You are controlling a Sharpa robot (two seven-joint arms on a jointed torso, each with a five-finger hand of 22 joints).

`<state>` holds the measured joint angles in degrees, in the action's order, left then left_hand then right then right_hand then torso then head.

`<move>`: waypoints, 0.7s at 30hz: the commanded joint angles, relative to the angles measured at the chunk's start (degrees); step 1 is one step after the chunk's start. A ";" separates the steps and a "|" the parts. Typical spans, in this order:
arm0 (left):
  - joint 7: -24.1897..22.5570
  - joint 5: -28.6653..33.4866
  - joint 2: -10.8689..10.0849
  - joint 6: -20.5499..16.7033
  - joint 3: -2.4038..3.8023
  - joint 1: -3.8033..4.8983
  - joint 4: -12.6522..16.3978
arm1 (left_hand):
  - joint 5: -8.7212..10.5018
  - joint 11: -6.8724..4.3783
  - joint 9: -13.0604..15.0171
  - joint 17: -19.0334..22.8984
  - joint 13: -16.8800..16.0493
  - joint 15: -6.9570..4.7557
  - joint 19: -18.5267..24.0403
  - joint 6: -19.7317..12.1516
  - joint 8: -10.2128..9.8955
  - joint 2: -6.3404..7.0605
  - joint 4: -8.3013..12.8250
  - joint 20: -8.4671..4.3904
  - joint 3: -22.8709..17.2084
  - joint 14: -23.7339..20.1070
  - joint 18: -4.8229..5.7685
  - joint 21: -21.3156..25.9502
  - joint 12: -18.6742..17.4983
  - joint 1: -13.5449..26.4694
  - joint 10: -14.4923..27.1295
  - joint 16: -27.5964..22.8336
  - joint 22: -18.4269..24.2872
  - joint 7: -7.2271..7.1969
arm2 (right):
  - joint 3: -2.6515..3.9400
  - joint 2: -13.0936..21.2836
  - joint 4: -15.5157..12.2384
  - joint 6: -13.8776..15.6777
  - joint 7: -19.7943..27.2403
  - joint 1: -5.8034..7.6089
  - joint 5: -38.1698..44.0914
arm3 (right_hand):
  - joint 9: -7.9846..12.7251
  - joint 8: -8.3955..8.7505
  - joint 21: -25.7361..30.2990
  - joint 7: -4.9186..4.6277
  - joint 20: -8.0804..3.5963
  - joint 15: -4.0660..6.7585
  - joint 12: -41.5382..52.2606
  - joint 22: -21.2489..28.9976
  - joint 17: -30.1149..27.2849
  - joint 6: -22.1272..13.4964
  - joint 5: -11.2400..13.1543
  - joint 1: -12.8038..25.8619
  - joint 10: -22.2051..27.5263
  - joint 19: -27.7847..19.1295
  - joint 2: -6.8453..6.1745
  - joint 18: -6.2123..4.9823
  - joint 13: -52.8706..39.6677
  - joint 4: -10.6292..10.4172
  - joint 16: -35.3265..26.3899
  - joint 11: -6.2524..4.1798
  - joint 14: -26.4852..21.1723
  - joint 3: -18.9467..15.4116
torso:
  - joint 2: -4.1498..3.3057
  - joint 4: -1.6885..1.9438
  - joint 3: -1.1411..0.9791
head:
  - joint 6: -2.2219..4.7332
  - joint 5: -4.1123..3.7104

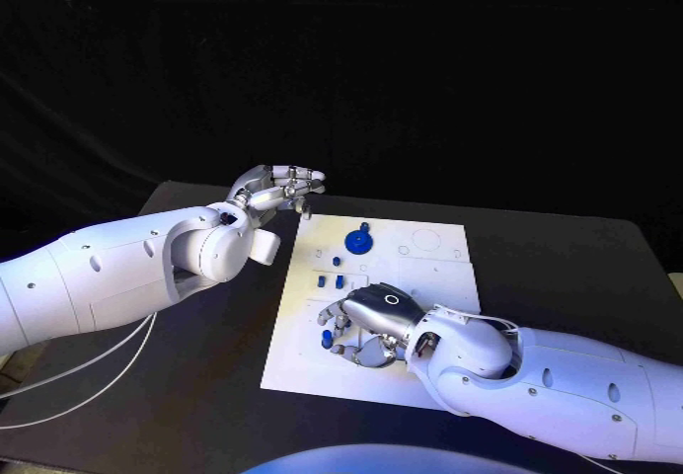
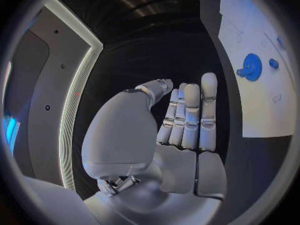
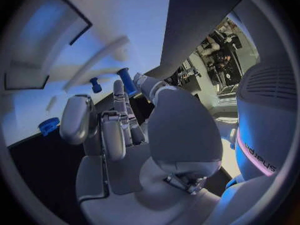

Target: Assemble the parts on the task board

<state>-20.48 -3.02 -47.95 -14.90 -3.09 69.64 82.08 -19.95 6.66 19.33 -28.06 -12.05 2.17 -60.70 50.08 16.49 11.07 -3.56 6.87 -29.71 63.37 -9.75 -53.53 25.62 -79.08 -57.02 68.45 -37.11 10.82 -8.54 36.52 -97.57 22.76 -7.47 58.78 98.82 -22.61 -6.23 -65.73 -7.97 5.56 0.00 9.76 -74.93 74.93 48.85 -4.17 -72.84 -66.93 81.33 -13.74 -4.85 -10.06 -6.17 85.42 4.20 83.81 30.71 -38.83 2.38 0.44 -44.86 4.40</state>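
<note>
Your right hand (image 1: 373,314) is above the white task board (image 1: 434,346), opening near a small blue peg (image 3: 126,80). Your left hand (image 1: 277,188) hovers empty, fingers loosely apart, beside the board's far corner. A blue disc (image 1: 359,241) sits mounted; several small parts (image 1: 331,282) look unplaced.

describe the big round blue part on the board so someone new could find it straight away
Start at the white task board in the middle of the black table. Look at its far end, away from the right hand: the round blue part lies there, near the left hand. It is a flat disc, much wider than the small blue pieces nearby.
</note>
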 commanded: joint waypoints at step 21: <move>-0.22 0.20 -0.17 1.21 -0.29 0.04 0.94 | 0.05 -0.07 -0.04 0.08 -0.09 -0.04 -0.05 -0.62 -0.15 -0.28 -0.15 0.39 0.22 -0.34 -0.83 0.25 0.24 0.30 0.50 0.29 0.12 0.01 | 0.42 27.98 -11.98 3.35 0.60 6.27 -36.18 | -7.16 -9.23 -7.39 1.96 -2.11 2.40 56.14 -8.33 9.34 7.78 -6.05 2.10 -11.32 3.10 1.80 1.52 -54.77 -3.62 2.72 -2.93 5.13 -9.12 | 1.33 -1.54 0.35 | 0.46 -7.20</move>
<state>-20.36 -3.02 -48.24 -14.65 -3.40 69.63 82.75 -19.95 6.65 19.34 -28.07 -12.09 2.17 -60.70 49.67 16.49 11.07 -3.56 6.87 -29.72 63.37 -9.75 -53.53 25.62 -79.08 -57.03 68.45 -37.05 10.84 -7.98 63.67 -108.57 27.87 -4.82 65.32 67.40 -29.47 -15.24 -72.87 -5.90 3.50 2.31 62.84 -74.91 74.92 56.94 -9.97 -70.74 -77.62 83.82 -12.50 -3.93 -61.64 -9.62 87.89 1.25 84.03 21.92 -37.86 1.29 0.74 -44.26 -1.96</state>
